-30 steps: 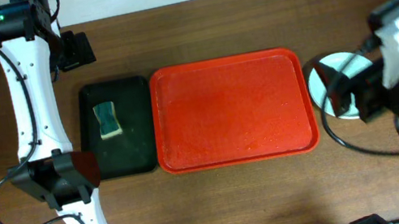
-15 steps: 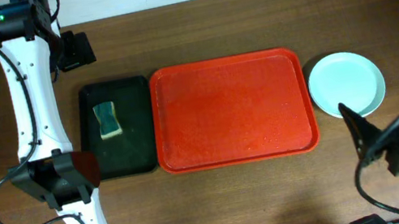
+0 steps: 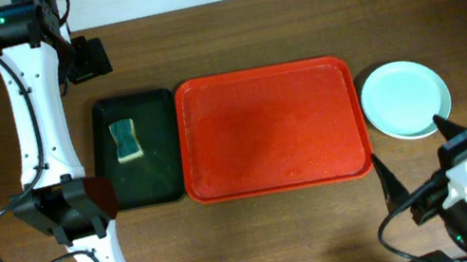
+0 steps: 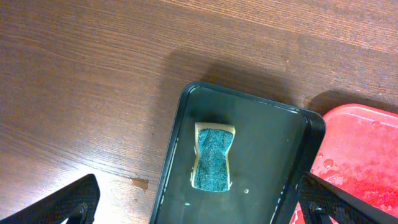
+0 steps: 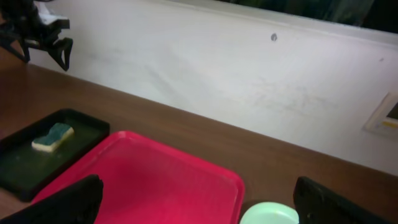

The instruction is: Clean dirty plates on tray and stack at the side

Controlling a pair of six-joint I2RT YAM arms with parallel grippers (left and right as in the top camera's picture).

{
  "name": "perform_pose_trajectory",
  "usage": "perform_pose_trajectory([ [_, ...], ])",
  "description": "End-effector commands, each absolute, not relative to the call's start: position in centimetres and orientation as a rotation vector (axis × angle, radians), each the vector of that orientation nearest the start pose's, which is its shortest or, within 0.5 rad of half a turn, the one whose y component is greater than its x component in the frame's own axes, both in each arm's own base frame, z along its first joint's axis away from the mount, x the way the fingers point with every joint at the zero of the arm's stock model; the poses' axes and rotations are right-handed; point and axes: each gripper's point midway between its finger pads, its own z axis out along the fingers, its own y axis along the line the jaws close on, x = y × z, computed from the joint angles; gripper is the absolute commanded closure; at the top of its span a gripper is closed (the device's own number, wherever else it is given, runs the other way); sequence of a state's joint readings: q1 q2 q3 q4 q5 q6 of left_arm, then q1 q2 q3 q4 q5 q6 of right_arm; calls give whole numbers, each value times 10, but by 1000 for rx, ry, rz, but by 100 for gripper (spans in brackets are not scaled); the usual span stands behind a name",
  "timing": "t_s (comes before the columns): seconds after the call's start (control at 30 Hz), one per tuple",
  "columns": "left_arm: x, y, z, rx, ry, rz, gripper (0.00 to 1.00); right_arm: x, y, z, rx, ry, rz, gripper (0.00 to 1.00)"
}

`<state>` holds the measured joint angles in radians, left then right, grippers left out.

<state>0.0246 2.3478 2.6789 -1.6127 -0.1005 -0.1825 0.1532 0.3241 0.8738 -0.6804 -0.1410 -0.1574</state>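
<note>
Wooden counter (image 3: 263, 241) carries everything. Left hand (image 4: 199, 210) hangs with fingers wide apart and empty; the black tray (image 4: 292, 162) lies in front of it, its green-topped sponge (image 4: 213, 155) in line with the gap between the fingers. Just right of that hand's tray sits the red tray (image 3: 272, 129), bare. Ahead of the right hand (image 3: 418, 166), also spread wide and empty, the plates (image 3: 404, 99) rest stacked on the counter just beside the red tray, pale mint on top.
</note>
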Motion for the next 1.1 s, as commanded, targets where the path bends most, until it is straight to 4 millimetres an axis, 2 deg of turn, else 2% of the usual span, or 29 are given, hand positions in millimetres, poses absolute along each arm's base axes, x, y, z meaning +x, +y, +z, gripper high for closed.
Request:
perform_pose_trajectory([
  [0.0,487,26,206,-312,2819,97,1,176,52,330,-354,1599,121,2],
  [0.17,487,26,206,-312,2819,97,1,179,54,309,-353,1507,123,2],
  [0.37,487,26,206,-312,2819,97,1,199,58,309,-332,1283,108,2],
  [0.5,487,26,206,-312,2819,97,1,207,59,304,-321,1194,99,2],
  [0.87,487,26,206,-312,2819,97,1,224,47,269,-287,1247,49,2],
  [1.07,487,26,206,-312,2819,97,0,236,48,225,-254,1344,111,2],
])
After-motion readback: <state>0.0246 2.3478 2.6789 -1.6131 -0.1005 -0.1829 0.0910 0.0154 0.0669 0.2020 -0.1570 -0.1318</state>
